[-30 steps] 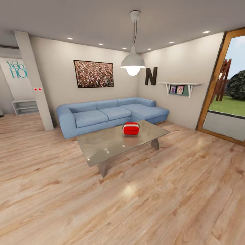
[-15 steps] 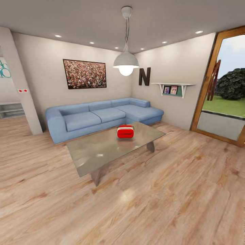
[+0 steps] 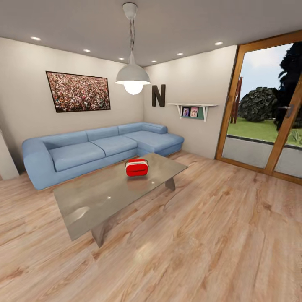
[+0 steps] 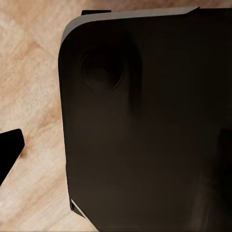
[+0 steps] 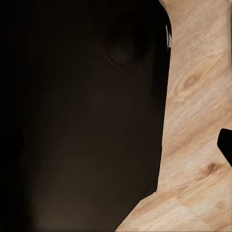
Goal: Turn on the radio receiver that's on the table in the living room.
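Radio receiver (image 3: 136,168) on table (image 3: 90,199), liv. rm

I count one radio (image 3: 136,167) on one table (image 3: 96,197). Behind it, one sofa (image 3: 96,147). On the walls: one picture (image 3: 78,91), one letter N (image 3: 158,95), one shelf (image 3: 192,105) holding two small frames (image 3: 189,112). One lamp (image 3: 132,76) hangs from the ceiling, and I see six ceiling spots (image 3: 86,50). One glass door (image 3: 264,121) stands closed to the garden.
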